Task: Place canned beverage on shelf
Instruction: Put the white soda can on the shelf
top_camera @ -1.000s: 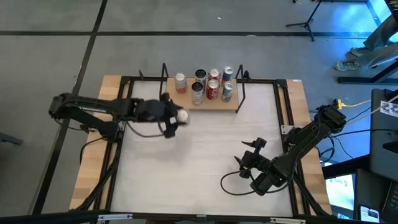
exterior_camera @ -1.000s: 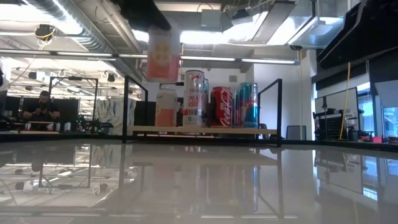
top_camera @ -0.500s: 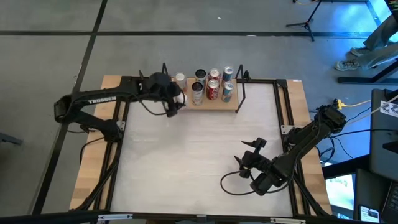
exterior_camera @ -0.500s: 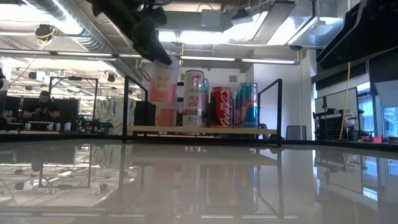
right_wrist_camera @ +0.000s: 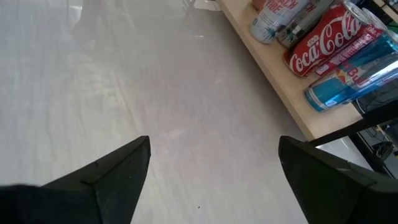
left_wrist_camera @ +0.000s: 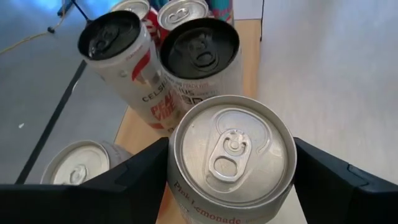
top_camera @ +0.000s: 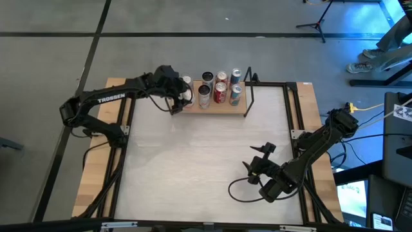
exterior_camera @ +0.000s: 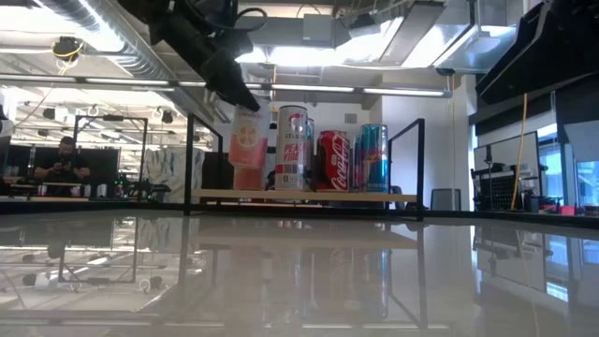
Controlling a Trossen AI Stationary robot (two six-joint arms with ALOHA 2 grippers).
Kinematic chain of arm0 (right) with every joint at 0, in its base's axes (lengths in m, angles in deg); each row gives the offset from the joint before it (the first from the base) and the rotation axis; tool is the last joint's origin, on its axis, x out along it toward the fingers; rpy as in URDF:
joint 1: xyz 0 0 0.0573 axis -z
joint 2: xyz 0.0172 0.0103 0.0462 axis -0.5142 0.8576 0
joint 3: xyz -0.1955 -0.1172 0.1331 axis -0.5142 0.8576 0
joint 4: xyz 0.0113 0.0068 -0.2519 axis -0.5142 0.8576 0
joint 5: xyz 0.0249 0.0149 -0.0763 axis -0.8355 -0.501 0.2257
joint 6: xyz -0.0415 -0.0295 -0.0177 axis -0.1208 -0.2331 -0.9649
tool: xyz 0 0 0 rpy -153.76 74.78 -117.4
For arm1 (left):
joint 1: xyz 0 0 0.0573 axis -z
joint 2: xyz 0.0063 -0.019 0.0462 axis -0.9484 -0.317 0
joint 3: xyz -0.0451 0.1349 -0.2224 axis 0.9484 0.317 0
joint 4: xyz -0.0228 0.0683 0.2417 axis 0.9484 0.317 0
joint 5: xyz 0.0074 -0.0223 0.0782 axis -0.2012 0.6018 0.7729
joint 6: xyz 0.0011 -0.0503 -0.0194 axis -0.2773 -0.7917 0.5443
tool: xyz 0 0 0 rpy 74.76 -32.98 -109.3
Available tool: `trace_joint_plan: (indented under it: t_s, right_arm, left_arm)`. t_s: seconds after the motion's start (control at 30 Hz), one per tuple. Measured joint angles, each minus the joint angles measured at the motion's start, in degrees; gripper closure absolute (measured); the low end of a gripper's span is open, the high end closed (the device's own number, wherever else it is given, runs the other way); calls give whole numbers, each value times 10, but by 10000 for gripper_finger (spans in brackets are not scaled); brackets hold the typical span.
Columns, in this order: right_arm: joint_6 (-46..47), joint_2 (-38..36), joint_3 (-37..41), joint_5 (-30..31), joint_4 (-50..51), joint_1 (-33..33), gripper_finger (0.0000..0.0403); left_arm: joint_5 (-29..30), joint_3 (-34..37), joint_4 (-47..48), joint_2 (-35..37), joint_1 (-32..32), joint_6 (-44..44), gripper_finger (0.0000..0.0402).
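Note:
My left gripper [top_camera: 178,98] is shut on a pink-and-white lemonade can [exterior_camera: 248,137] over the left end of the shelf [top_camera: 239,108]. The shelf is a light-wood board [exterior_camera: 318,196] with black wire uprights. Several cans stand on it. Two black-topped white cans [left_wrist_camera: 199,46] are just beyond the held can [left_wrist_camera: 231,149]. A silver-topped can [left_wrist_camera: 78,171] is beside it, and a red cola can [exterior_camera: 332,161] and a blue can [exterior_camera: 373,157] are further right. My right gripper [top_camera: 257,169] is open and empty over the table's near right part. My left gripper pinches the lemonade can's side wall just under its top rim [left_wrist_camera: 177,177], one finger [left_wrist_camera: 137,183] on each opposite side. The fingers slant down from the table's left. The can hangs nearly upright, top up, its bottom [exterior_camera: 245,167] clear of the shelf board.
The black wire uprights [top_camera: 249,96] close the shelf's short ends. A black frame [top_camera: 122,122] runs around the whitish tabletop. Bare board shows at the shelf's front left [left_wrist_camera: 134,134]. A wide bare stretch of table [top_camera: 206,154] lies between the two arms.
My left gripper has carried the lemonade can from over the open table toward the far edge, to the shelf's left end. It has come down until the can hangs just above the board. The can stays held with its top up.

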Motion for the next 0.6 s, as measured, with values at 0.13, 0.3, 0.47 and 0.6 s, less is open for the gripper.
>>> trace_joint_plan:
  t_s: [0.13,0.3,0.47,0.6]
  right_arm:
    - [0,0,0,5,0,0,54]
    - [0,0,0,10,0,0,54]
    - [0,0,0,10,-1,0,54]
    - [0,0,0,9,0,0,54]
  left_arm:
    - [-22,0,-2,-1,-17,10,130]
    - [-25,5,-13,-25,-30,12,130]
    - [-33,23,-50,-41,-50,11,130]
    - [-52,30,-53,-41,-64,12,130]
